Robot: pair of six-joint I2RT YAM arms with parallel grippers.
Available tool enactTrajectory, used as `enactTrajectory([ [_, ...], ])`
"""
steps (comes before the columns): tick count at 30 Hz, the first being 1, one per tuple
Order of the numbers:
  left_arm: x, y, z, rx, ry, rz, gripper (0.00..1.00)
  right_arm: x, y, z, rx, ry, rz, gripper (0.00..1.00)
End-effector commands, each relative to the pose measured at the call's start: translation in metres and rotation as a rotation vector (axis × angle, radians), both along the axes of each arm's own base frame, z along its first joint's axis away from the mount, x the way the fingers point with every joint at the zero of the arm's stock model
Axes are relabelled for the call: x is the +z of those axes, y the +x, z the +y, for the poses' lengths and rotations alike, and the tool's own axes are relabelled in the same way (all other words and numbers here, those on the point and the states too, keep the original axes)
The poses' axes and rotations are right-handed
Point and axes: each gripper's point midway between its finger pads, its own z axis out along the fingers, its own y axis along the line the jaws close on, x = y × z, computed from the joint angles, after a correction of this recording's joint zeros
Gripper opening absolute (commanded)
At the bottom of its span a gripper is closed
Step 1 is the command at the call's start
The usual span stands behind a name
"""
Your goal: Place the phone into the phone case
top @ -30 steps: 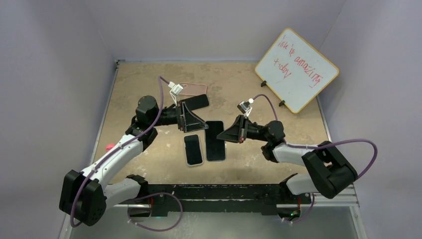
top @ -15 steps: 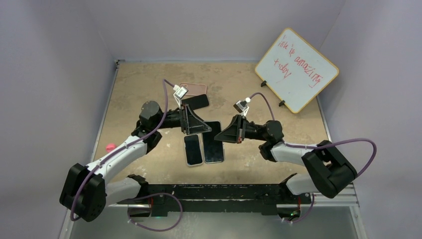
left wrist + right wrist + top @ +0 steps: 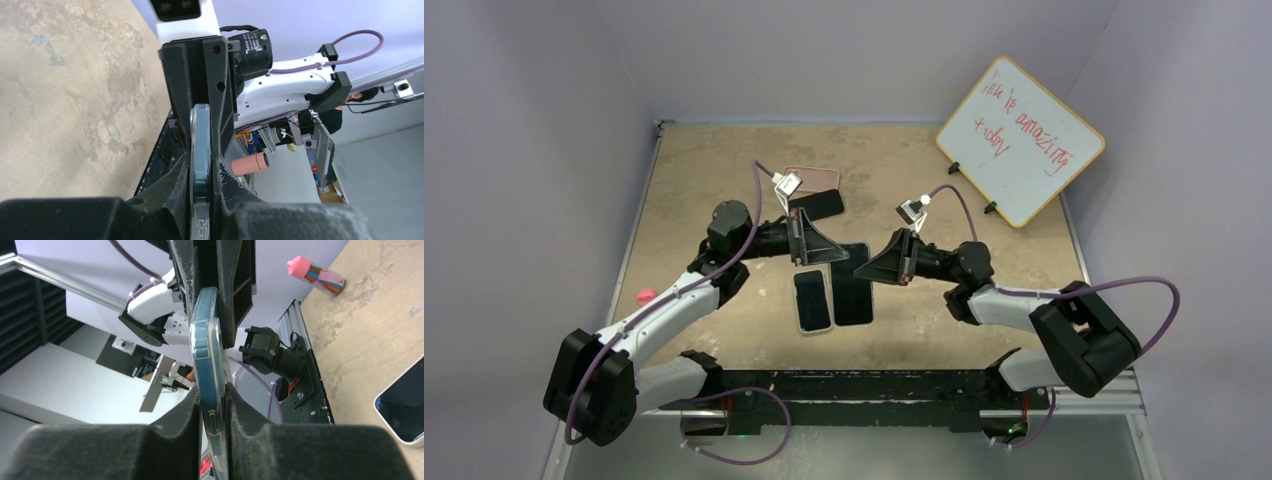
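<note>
A blue phone sits in a clear phone case [image 3: 854, 290] that is held between both grippers near the table's middle. My left gripper [image 3: 832, 258] is shut on its far end and my right gripper [image 3: 867, 270] on its right side. The left wrist view shows the cased phone [image 3: 201, 135] edge-on, with my left gripper [image 3: 201, 175] pinching it between its pads. Seen from the right wrist, the case [image 3: 205, 340] shows its charging port, and my right gripper [image 3: 213, 405] is shut on it.
A second dark phone [image 3: 812, 300] lies flat just left of the held one. Behind it lie a black phone [image 3: 817, 205] and a pink case [image 3: 812, 178]. A whiteboard [image 3: 1020, 140] stands at the back right. A pink-capped tube [image 3: 645, 295] lies at the left edge.
My left gripper has moved right onto the cased phone and closed on it. My right gripper has kept its grip, and the phone has shifted slightly left.
</note>
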Motion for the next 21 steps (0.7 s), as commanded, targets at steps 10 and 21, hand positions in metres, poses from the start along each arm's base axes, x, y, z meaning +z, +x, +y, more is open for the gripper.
enactTrajectory([
  [10, 0.010, -0.008, 0.005, -0.017, 0.076, -0.074, 0.57, 0.030, 0.032, -0.007, -0.256, 0.038, -0.081, 0.00],
  [21, -0.008, -0.022, 0.009, -0.039, 0.048, -0.032, 0.37, 0.043, 0.048, -0.004, -0.288, 0.112, -0.044, 0.00],
])
